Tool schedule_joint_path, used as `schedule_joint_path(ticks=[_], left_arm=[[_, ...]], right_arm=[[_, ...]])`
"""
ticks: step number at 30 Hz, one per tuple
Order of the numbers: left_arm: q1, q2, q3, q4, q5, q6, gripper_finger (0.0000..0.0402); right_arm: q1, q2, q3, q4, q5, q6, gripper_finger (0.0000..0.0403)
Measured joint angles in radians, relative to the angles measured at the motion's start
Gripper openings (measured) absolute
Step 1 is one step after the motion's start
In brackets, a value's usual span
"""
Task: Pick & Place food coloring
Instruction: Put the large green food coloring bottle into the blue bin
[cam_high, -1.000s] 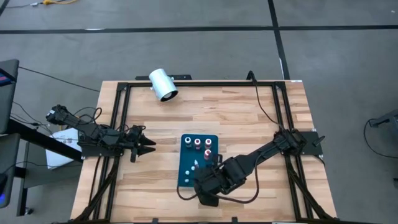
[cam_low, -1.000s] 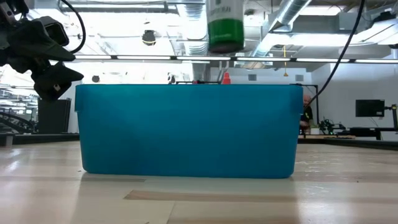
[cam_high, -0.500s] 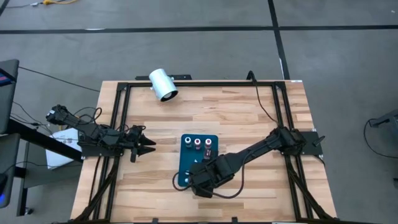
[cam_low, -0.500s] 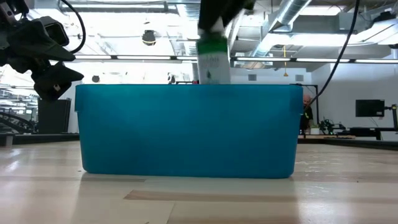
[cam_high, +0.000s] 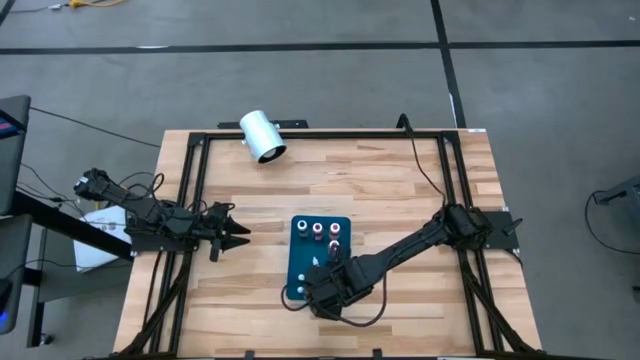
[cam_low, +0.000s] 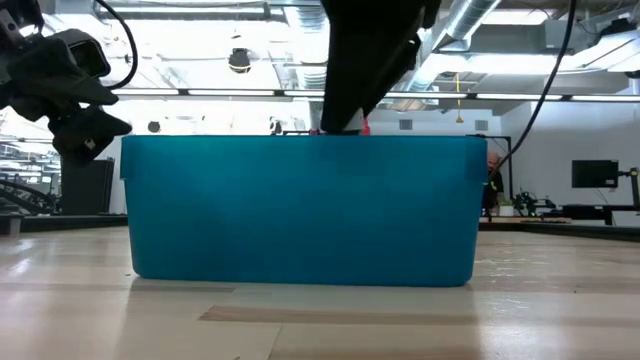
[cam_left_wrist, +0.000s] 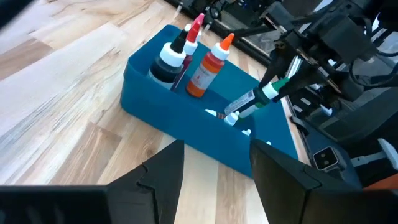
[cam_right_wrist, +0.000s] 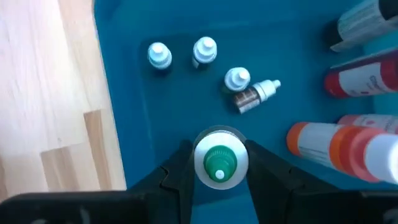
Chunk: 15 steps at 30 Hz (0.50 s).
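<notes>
Two arms up: my right gripper (cam_right_wrist: 217, 163) has its fingers clamped on a green-capped bottle (cam_right_wrist: 218, 158), low inside the blue bin (cam_high: 300, 262); left gripper (cam_high: 236, 234) waits aside, fingers apart.

Pale wooden table (cam_high: 400, 190), smooth matt blue plastic tray (cam_low: 300, 210).

A white cylinder (cam_high: 263, 136) lies on its side at the wooden worktop's (cam_high: 400, 190) eleven o'clock edge. A blue tray (cam_high: 297, 262) sits near the worktop's centre, toward six o'clock. White paper (cam_high: 97, 240) lies off the worktop at nine o'clock.
</notes>
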Motion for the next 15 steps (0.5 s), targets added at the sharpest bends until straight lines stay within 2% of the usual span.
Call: schedule_joint_path(ticks=[8, 15], left_arm=[[0.000, 0.000, 0.000, -0.016, 0.000, 0.000, 0.0174], [0.000, 0.000, 0.000, -0.018, 0.000, 0.000, 0.0174]], right_arm=[[-0.005, -0.005, -0.038, 0.075, 0.012, 0.002, 0.0112], [-0.006, -0.012, -0.040, 0.005, -0.007, 0.028, 0.0113]])
